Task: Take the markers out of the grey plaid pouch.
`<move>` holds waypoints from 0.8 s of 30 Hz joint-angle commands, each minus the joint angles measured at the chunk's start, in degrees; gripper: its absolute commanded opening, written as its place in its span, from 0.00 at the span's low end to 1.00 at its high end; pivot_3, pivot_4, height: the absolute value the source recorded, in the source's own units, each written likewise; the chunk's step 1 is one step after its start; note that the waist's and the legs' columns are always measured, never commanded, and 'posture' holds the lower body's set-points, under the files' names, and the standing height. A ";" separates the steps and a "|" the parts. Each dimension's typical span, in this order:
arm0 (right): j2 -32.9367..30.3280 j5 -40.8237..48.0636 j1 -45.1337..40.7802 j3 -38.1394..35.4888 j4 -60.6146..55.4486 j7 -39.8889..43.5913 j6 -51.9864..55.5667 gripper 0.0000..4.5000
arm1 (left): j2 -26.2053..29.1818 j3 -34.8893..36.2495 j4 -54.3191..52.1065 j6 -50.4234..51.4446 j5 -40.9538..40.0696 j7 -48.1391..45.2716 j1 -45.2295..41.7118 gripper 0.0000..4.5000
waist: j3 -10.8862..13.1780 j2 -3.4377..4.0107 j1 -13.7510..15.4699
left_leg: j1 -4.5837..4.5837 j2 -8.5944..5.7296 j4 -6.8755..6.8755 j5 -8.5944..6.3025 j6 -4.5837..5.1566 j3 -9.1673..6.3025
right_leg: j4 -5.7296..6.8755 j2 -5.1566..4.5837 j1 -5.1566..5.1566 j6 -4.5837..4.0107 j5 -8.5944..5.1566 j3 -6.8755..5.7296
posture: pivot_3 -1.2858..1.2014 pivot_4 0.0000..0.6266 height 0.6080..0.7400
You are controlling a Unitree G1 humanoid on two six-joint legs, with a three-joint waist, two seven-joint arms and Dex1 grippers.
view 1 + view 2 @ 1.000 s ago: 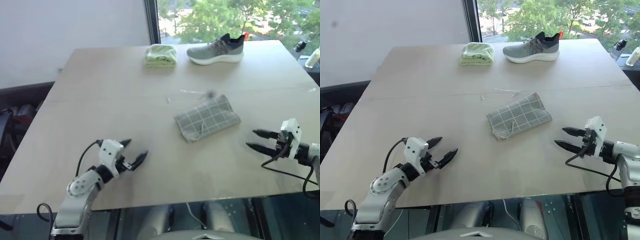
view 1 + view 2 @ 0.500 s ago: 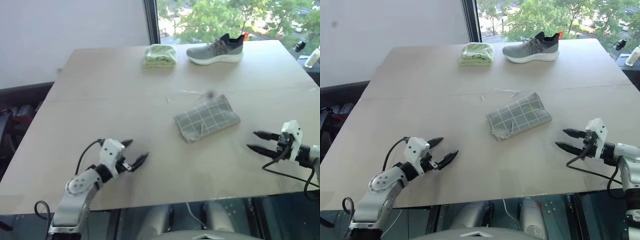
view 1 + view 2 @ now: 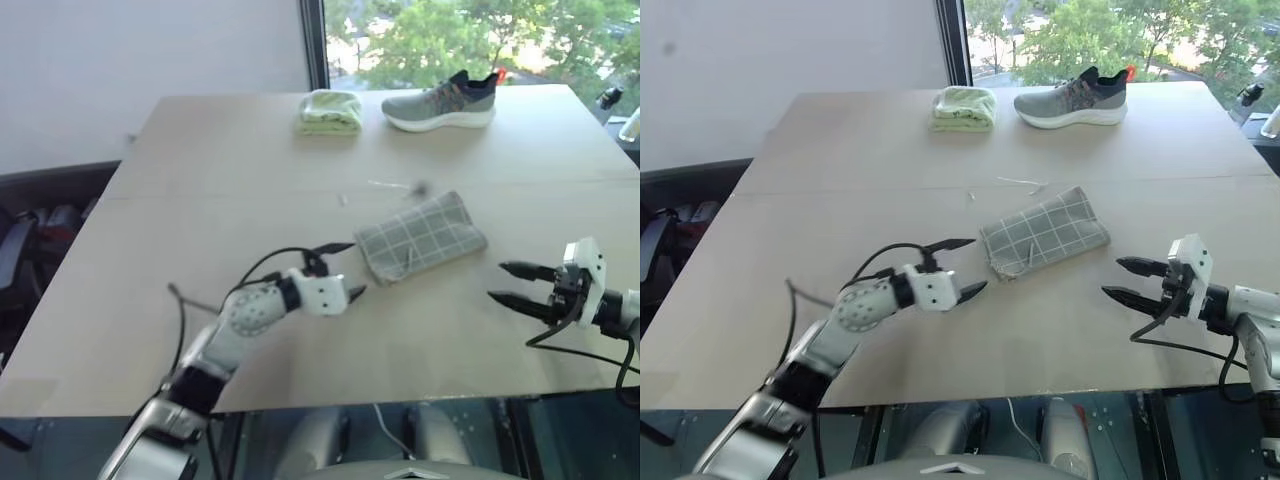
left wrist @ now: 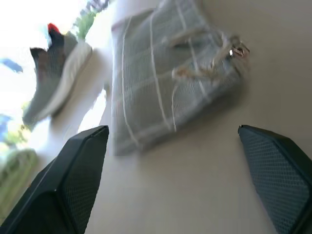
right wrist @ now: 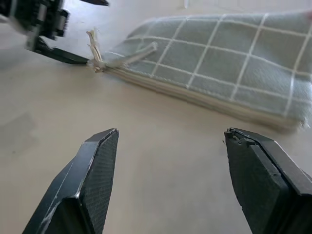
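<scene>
We see 2 silver-grey arms with rounded joint housings and white wrist blocks. Each gripper, left (image 3: 338, 270) and right (image 3: 511, 285), has 2 black tapered fingers with cross-hatched pads (image 5: 95, 170). Black cables loop along both forearms.

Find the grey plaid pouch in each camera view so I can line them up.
Left eye: grey plaid pouch, right of centre.
Right eye: pouch, slightly right of centre.
Left wrist: upper middle.
Right wrist: upper right.
Shared landmark: the pouch's frayed pull cord.
</scene>
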 commanded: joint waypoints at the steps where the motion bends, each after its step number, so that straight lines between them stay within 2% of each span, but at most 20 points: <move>1: -0.46 1.46 0.87 -2.08 -3.64 -1.13 0.54 0.77 | -1.15 -4.13 12.65 -6.18 6.80 4.34 -4.55 0.98 | 0.00 -0.01 0.12 | -0.01 0.00 0.02 0.00 0.00 -0.02 | 0.00 0.00 0.00 0.00 0.00 -0.02 | 0.52 0.24 1.00; 5: -0.81 1.94 2.49 -2.97 -6.43 -2.09 0.95 0.77 | -2.72 -6.21 22.88 -10.48 9.53 8.87 -10.26 0.98 | -0.01 -0.03 0.20 | -0.02 -0.07 0.17 0.01 0.01 -0.04 | 0.11 0.02 0.01 0.02 0.00 -0.06 | 0.52 0.24 1.00; 8: -0.57 2.36 3.78 -3.06 -9.77 -3.30 1.96 0.77 | -3.12 -7.35 27.82 -12.96 10.98 11.84 -12.94 0.81 | -0.03 -0.06 -0.03 | 0.00 -0.08 0.32 -0.02 0.05 -0.04 | 0.24 0.03 0.05 0.04 -0.01 -0.06 | 0.52 0.24 1.00; 10: 1.08 2.68 4.18 -1.19 -13.31 -6.00 3.89 0.77 | -3.79 -7.98 29.92 -14.01 11.25 13.01 -14.30 0.62 | -0.03 -0.06 -0.08 | 0.03 -0.07 0.41 -0.13 0.25 -0.06 | 0.33 0.08 0.08 0.05 -0.01 -0.08 | 0.52 0.24 1.00; 11: 2.20 2.37 4.15 -0.02 -14.39 -7.44 4.20 0.77 | -4.10 -8.24 30.62 -14.46 11.40 13.48 -14.76 0.57 | -0.05 -0.10 -0.10 | 0.03 -0.07 0.44 -0.13 0.25 -0.08 | 0.35 0.10 0.08 0.05 -0.01 -0.09 | 0.52 0.24 1.00; 12: 3.24 1.93 3.96 1.00 -15.14 -8.89 4.55 0.77 | -4.35 -8.46 31.20 -14.90 11.62 13.93 -15.11 0.44 | -0.09 -0.11 -0.09 | 0.05 -0.04 0.50 -0.13 0.26 -0.14 | 0.37 0.11 0.13 0.05 -0.01 -0.14 | 0.52 0.24 1.00; 16: 6.67 0.69 2.50 4.47 -16.83 -13.29 6.37 0.77 | -4.94 -8.95 32.32 -16.05 12.06 15.08 -15.74 0.03 | -0.13 -0.08 0.09 | 0.42 -0.13 0.56 -0.15 0.28 -0.34 | 0.34 0.13 0.59 0.09 -0.04 -0.37 | 0.52 0.24 1.00; 20: 11.57 1.33 -0.74 8.89 -18.26 -17.84 9.57 0.77 | -5.12 -9.07 31.20 -16.27 13.35 17.22 -15.76 0.01 | -0.16 -0.13 -0.02 | 0.62 -0.25 0.58 -0.16 0.30 -0.35 | 0.33 0.09 0.82 0.16 -0.08 -0.35 | 0.52 0.24 1.00; 24: 14.24 -3.74 -5.24 13.57 -18.28 -22.14 8.91 0.77 | -5.22 -8.99 29.03 -15.77 14.90 18.97 -15.31 0.01 | -0.17 -0.09 0.18 | 0.63 -0.25 0.57 -0.15 0.30 -0.48 | 0.37 0.11 0.81 0.16 -0.08 -0.45 | 0.52 0.24 1.00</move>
